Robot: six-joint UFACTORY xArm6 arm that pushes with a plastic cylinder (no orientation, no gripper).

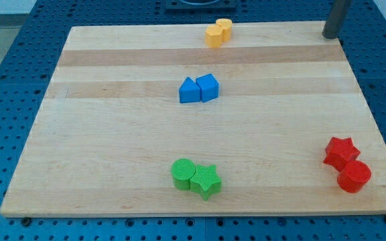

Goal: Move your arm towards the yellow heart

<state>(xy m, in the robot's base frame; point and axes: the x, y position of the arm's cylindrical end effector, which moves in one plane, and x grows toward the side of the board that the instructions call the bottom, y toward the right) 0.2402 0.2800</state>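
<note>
My tip (329, 35) rests at the view's top right corner of the wooden tabletop (112, 147), just at its far edge; the rod rises out of the view's top. There is no claw on this arm, only the straight dark rod, so no open or closed state applies.

Two yellow blocks lie well to the view's left of my tip, near the tabletop's top edge, touching one another; the yellow block on the left (214, 36) and the yellow block on the right (224, 28) are too small to tell which is the heart. My tip is well apart from both.

Further to the view's left and below my tip sit a blue triangular block (189, 91) and a blue cube-like block (208, 87), touching side by side.

Far below my tip, near the view's bottom right, a red star (341, 152) touches a red cylinder (354, 177).

Down and well to the view's left of my tip, near the bottom edge, a green cylinder (183, 173) touches a green star (206, 181).
</note>
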